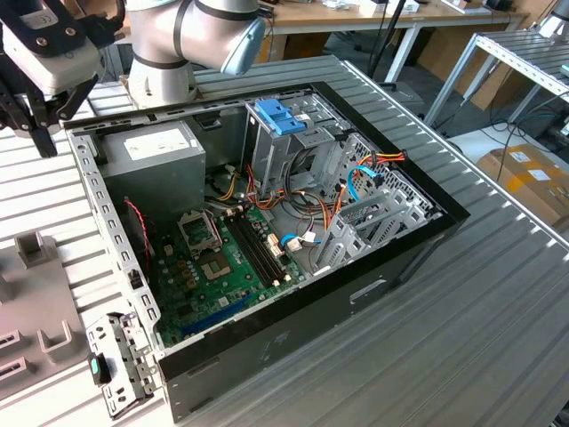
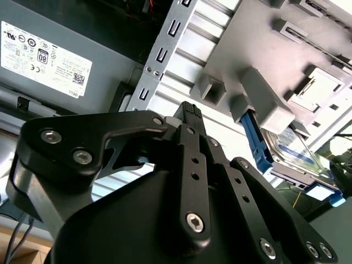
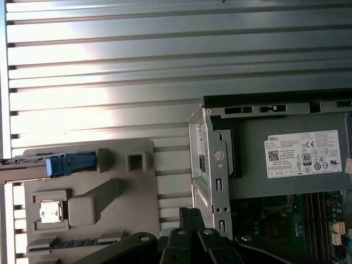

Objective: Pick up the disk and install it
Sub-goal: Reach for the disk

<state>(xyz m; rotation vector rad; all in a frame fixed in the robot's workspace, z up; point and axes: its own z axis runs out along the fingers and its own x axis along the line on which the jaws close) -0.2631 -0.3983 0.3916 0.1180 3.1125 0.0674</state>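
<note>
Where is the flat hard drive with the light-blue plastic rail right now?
In the second wrist view the flat hard drive sits in the grey plastic fixture tray, beside the open computer case, not inside it.

You're in a workshop: an opened computer case lies on a ribbed metal bench, with worktables far behind and a cardboard box.

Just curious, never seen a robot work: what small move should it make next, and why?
Probably shift the gripper toward the disk: it lies in the grey holder beside the case, and the gripper hangs apart from it.
</note>
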